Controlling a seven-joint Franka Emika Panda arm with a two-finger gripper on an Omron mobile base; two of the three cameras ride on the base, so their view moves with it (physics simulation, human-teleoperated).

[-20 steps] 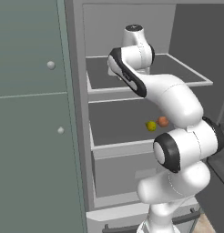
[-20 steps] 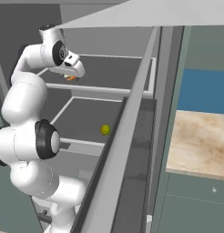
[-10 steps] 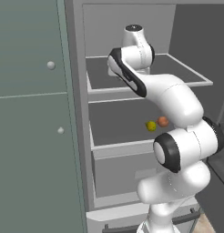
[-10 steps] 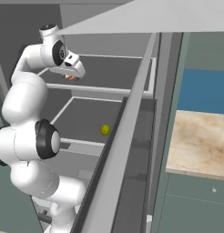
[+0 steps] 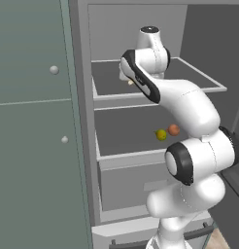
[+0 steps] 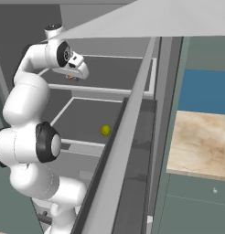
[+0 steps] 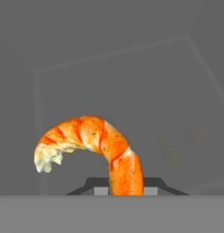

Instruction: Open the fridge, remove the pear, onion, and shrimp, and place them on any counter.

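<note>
The fridge [image 5: 136,29] stands open. My gripper [image 7: 126,191] reaches onto its upper shelf, and both jaws press the tail end of the curved orange shrimp [image 7: 100,141]. The left base view shows the hand [image 5: 127,78] low over that shelf with the shrimp [image 5: 130,82] just under it. From the right, the shrimp [image 6: 71,77] peeks out below the hand. One shelf down, the yellow-green pear [image 5: 161,134] and the reddish-brown onion [image 5: 174,129] lie side by side. The pear [image 6: 105,130] also shows from the right. The tan-topped counter [image 6: 201,141] lies to the right.
The open fridge door [image 6: 119,151] cuts edge-on through the right base view, between the shelves and the counter. A grey-green cabinet [image 5: 34,121] with round knobs stands left of the fridge. A drawer [image 5: 131,180] sits under the lower shelf.
The jaws have closed from wide open onto the shrimp. The arm has hardly moved.
</note>
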